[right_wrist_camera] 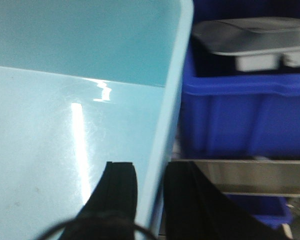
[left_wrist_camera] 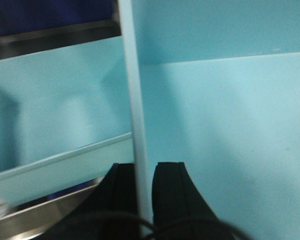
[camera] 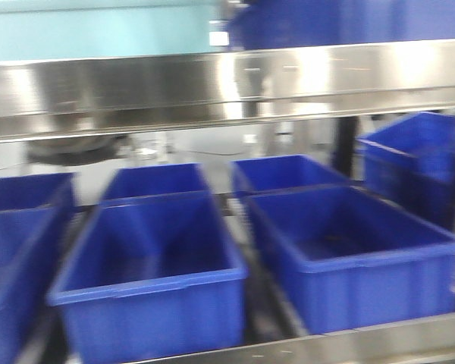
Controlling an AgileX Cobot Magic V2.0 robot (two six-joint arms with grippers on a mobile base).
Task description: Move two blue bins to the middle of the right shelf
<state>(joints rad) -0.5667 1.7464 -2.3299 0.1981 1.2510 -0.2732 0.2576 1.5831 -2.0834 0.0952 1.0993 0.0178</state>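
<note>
Plainly upright, the pale-blue bin (left_wrist_camera: 215, 125) spans left gripper (left_wrist_camera: 141, 167) to right gripper (right_wrist_camera: 149, 167).

Front view: I count seven dark blue bins (camera: 152, 258) below the steel shelf (camera: 136, 83), plus one dark blue bin (camera: 349, 23) and one pale teal bin (camera: 98, 30) on it. Hands: two, one left hand (left_wrist_camera: 142, 172), one right hand (right_wrist_camera: 150, 170).

Glossy plastic bin (right_wrist_camera: 174, 90), shiny s/s shelf (camera: 227, 83)
</note>
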